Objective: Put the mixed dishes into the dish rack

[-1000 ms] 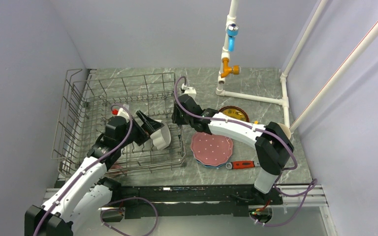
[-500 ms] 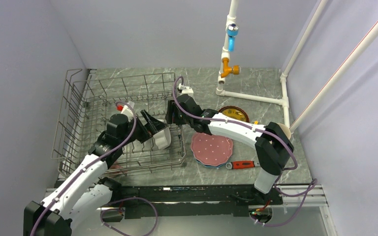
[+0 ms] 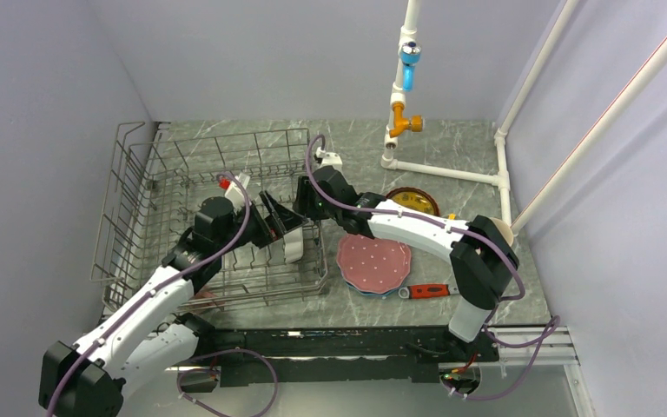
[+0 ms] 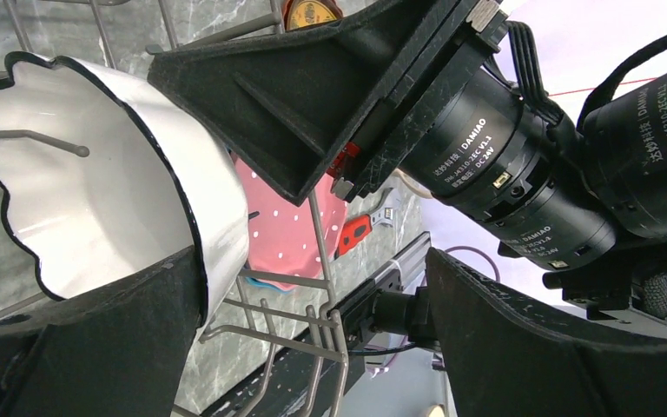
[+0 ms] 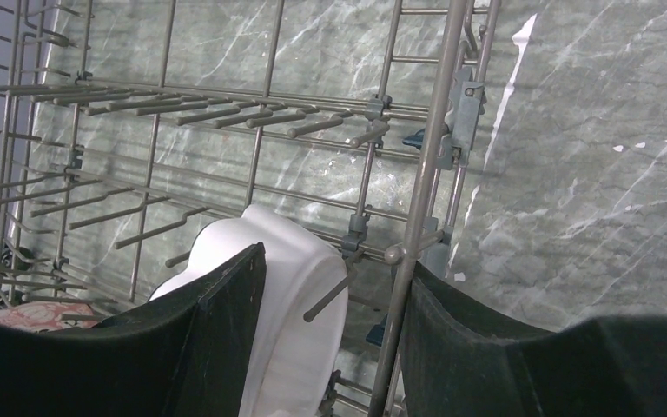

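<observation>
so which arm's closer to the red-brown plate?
Right. The right arm passes just in front of the red-brown plate; the left arm is over the dish rack, well left of it.

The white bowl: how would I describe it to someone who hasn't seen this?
Find the big grey wire dish rack on the left of the marble table. At its right end, a white scalloped bowl stands on edge among the tines. Unlike the pink scalloped plate lying flat outside, it is white with a dark rim line.
</observation>
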Controlling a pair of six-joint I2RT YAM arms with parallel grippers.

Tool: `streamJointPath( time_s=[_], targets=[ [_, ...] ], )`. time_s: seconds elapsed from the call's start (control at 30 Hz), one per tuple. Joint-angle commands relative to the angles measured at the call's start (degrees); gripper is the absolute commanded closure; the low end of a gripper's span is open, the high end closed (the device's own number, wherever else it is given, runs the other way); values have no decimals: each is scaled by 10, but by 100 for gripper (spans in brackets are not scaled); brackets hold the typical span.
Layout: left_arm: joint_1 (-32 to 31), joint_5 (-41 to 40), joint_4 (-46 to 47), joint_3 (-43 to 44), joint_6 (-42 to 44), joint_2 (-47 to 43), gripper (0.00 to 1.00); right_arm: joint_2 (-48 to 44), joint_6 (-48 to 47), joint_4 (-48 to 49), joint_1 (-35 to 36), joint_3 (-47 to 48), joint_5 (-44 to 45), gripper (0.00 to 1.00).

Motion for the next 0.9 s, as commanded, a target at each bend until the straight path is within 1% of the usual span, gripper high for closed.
streamJointPath(
  time_s=[0.0,0.07,0.27,0.4,0.53,0.63,0.77,0.83,0.87],
  targets=[
    [-6,-7,0,13,16,-12,1,-33,-5,35,5,-4,-19,43],
    [-5,-32,-43,25,38,-21,1,-36,-7,32,5,-4,-15,41],
    [-6,-110,-140,49,104,-66,1,-59,-20,26,5,-15,4,26],
    [-6,-148,-185,68,148,-94,1,-86,-31,13,5,-20,8,18],
    [-5,-189,-238,101,195,-115,1,-130,-47,1,5,-25,10,13],
    [-5,-244,-275,128,236,-132,1,-171,-68,-16,5,-27,26,11],
    [-5,-265,-295,160,284,-157,1,-242,-104,-33,5,-62,72,8],
    [-5,-269,-297,170,300,-168,1,-275,-121,-48,4,-92,126,8],
    [-4,-270,-297,173,305,-174,1,-292,-122,-60,4,-119,181,9]
  ],
)
